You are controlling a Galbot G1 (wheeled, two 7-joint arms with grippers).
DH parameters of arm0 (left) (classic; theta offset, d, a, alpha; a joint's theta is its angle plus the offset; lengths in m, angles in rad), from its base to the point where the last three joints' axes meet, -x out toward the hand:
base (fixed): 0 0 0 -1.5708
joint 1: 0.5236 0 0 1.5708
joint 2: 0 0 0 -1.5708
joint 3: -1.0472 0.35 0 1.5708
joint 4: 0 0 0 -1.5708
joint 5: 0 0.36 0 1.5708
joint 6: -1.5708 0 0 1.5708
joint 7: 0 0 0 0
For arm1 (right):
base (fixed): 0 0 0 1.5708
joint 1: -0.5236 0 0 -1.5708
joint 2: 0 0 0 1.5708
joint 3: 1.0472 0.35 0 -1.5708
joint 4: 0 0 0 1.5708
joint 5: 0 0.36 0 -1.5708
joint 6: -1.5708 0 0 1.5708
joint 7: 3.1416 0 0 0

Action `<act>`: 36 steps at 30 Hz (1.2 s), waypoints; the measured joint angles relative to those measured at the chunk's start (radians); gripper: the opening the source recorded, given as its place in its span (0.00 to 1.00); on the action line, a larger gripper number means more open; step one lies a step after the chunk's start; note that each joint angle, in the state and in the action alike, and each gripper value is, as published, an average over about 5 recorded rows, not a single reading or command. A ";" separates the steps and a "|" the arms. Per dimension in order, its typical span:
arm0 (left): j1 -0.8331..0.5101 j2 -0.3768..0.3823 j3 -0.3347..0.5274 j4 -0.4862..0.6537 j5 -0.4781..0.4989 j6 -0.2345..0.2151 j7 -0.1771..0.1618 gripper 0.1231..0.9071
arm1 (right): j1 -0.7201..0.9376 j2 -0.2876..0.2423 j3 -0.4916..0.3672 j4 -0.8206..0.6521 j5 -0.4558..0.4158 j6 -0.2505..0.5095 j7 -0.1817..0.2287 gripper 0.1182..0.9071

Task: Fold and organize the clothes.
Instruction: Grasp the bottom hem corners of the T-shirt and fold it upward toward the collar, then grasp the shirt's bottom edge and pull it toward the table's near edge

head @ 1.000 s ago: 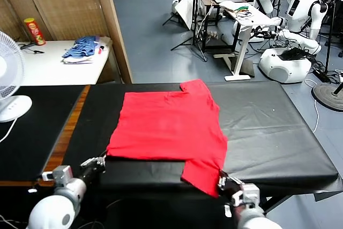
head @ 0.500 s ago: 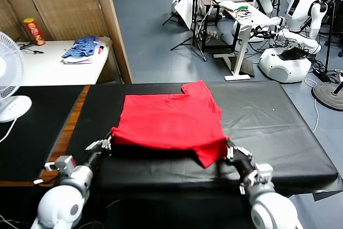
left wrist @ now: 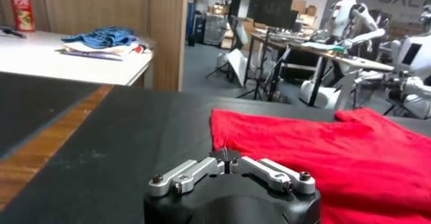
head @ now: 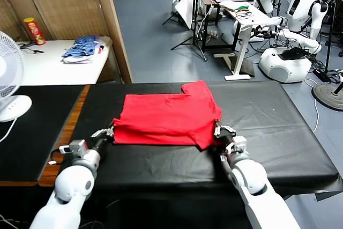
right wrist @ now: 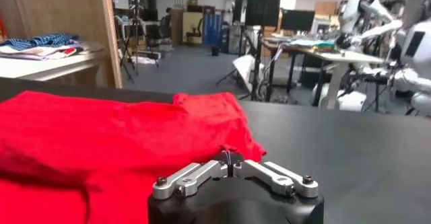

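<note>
Both grippers have carried the shirt's near hem up the black table since a moment ago, so the red T-shirt now lies doubled over in the middle of the tabletop, one sleeve poking out at the far right corner. At the fold's left corner, the left gripper is pinched tight on the cloth. At the right corner sits the right gripper, touching the fabric; its wrist view shows the fingers close together, but whether it grips I can't tell.
</note>
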 joint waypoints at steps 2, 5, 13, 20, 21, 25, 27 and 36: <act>-0.001 -0.001 0.001 0.006 0.000 0.002 0.007 0.07 | -0.017 -0.018 0.009 0.032 0.020 -0.030 0.003 0.42; 0.008 0.004 0.000 0.002 0.000 0.009 0.015 0.26 | -0.053 -0.049 0.024 0.094 0.034 -0.063 0.019 0.63; 0.067 0.022 -0.008 -0.048 -0.043 0.041 0.016 0.78 | -0.145 -0.088 0.054 0.199 0.032 -0.082 0.049 0.86; 0.095 0.017 -0.016 -0.048 -0.098 0.068 0.022 0.86 | -0.181 -0.083 0.062 0.203 0.031 -0.079 0.058 0.72; 0.096 0.015 -0.016 -0.045 -0.098 0.071 0.022 0.86 | -0.184 -0.082 0.063 0.201 0.031 -0.078 0.058 0.67; 0.096 0.008 -0.014 -0.032 -0.096 0.081 0.021 0.80 | -0.191 -0.074 0.064 0.187 0.030 -0.070 0.053 0.48; 0.097 0.006 -0.013 -0.026 -0.093 0.084 0.021 0.69 | -0.192 -0.070 0.063 0.181 0.029 -0.066 0.052 0.34; 0.120 0.013 -0.016 -0.036 -0.080 0.091 0.007 0.10 | -0.233 -0.086 0.062 0.245 0.034 -0.114 0.099 0.01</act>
